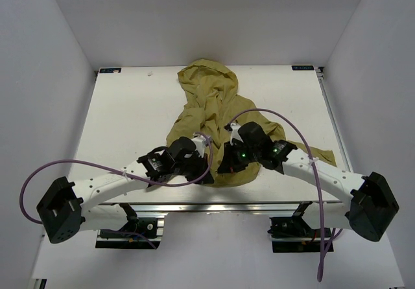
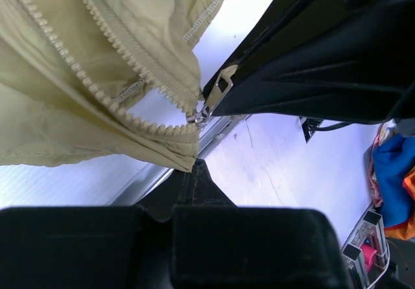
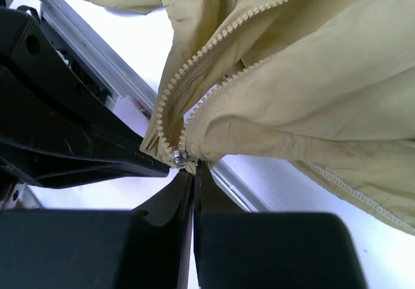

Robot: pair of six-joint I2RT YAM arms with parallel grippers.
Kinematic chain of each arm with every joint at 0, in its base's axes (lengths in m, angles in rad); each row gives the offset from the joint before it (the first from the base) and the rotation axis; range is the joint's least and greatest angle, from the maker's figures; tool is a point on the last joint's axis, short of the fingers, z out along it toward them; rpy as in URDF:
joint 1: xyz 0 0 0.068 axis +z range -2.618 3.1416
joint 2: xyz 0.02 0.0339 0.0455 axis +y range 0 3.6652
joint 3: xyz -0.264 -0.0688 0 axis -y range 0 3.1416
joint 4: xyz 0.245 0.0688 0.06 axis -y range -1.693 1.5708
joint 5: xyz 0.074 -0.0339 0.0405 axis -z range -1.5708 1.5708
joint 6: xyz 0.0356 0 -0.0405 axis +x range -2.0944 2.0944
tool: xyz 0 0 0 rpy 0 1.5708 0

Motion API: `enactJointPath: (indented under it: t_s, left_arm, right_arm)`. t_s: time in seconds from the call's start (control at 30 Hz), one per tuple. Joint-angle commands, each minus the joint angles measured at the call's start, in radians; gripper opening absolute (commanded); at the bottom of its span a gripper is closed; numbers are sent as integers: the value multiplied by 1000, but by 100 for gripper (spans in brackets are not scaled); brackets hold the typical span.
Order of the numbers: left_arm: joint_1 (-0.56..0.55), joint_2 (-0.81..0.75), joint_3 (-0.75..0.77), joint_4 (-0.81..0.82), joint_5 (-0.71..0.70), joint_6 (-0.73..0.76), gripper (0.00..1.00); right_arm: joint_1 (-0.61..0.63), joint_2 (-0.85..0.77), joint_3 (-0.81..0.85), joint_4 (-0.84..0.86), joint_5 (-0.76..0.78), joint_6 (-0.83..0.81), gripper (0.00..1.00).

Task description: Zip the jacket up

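Note:
The olive jacket (image 1: 207, 101) lies on the white table (image 1: 130, 120), hood at the far side, bottom hem at the near edge. Both grippers meet at the hem. My left gripper (image 1: 206, 172) is shut on the hem corner (image 2: 185, 156), just below the slider (image 2: 194, 116). My right gripper (image 1: 225, 166) is shut right at the silver slider (image 3: 175, 156), apparently on its metal pull tab (image 2: 220, 88). Above the slider the two rows of zipper teeth (image 3: 194, 88) spread apart, open. In the right wrist view the left gripper's black fingers (image 3: 71, 133) sit just left of the slider.
The table's aluminium front rail (image 3: 97, 56) runs just under the hem. The right sleeve (image 1: 311, 151) trails toward the right arm. Purple cables (image 1: 285, 120) loop over both arms. Blue and orange cloth (image 2: 392, 166) lies below the table at the right.

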Motion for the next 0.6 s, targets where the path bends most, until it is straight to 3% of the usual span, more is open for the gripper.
enactJointPath:
  t_s: [0.0, 0.27, 0.43, 0.57]
  left_arm:
    - [-10, -2, -31, -171, 67, 13, 0]
    - [-10, -8, -105, -184, 119, -44, 0]
    - [-13, -43, -125, -273, 101, -62, 0]
    - [-13, -87, -120, -310, 66, -81, 0]
  right_arm:
    - [-61, -2, 103, 45, 29, -1, 0]
    - [-136, 18, 217, -51, 91, -64, 0]
    - [-152, 52, 297, -113, 163, -116, 0]
    - [-153, 100, 340, -169, -14, -352, 0]
